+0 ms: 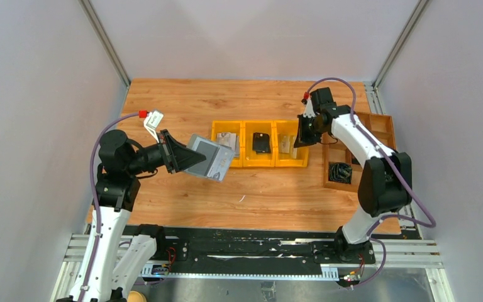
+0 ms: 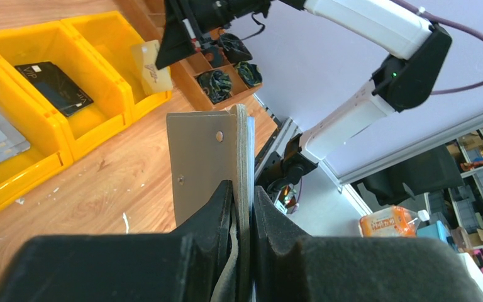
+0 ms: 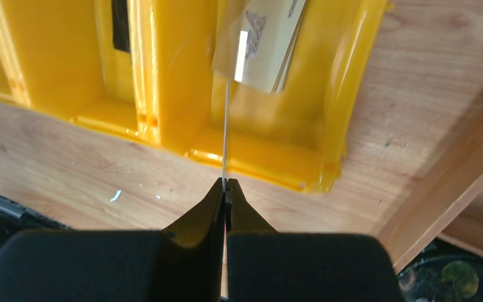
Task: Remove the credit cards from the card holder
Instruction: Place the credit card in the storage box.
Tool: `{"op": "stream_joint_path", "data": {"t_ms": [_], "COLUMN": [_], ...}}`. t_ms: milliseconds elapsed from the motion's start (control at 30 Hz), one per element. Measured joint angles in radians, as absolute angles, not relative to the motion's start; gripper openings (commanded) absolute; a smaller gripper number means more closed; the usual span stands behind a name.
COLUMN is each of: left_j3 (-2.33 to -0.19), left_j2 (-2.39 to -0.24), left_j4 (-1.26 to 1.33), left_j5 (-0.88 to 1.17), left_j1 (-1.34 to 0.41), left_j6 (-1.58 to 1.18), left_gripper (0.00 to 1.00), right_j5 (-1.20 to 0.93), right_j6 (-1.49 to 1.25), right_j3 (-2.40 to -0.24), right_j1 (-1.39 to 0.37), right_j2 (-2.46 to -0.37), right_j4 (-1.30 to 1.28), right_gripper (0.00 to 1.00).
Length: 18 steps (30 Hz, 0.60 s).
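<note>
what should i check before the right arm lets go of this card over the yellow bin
1. Grip: right pincer shut on the credit card, seen edge-on: ok.
2. Aim: card hangs above the yellow bin compartment that has the card pile: ok.
3. Room in that compartment for one more: ok.
4. Other arm: left pincer clamps the card holder in the air, apart from the bin: ok.
5. More cards inside the holder: cannot tell.

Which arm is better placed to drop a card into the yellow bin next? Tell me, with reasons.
Right. The right gripper pinches a credit card edge-on over the right compartment of the yellow bin, where other cards lie. The left gripper is clamped on the card holder, away from the bin.
</note>
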<state>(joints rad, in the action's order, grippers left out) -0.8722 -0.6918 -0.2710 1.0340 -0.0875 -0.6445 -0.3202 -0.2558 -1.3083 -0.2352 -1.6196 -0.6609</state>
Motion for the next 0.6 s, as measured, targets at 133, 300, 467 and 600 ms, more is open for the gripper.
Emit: {"op": "stream_joint_path", "data": {"t_ms": [133, 300, 467, 600], "left_j3": [-0.877, -0.879, -0.879, -0.879], "left_j2": [-0.692, -0.691, -0.690, -0.687], "left_j4": [-0.279, -0.279, -0.280, -0.279], "left_j5": [1.035, 1.036, 1.036, 1.039], "left_j1": [-0.088, -0.088, -0.088, -0.088], "left_j6": [-0.641, -0.640, -0.643, -0.647], "left_gripper": [0.00, 0.00, 0.00, 0.00], "right_j5": [-0.316, -0.379, -0.413, -0.414], "right_j6": [-0.239, -0.238, -0.247, -0.256], "right_j3": [-1.393, -1.439, -1.449, -1.451], "right_j1": [-0.235, -0.235, -0.236, -0.237], "right_j2": [-1.729, -1.834, -1.909, -1.924], "right_j4": [-0.668, -0.628, -0.590, -0.576], "right_gripper": [0.00, 0.00, 0.19, 0.47]}}
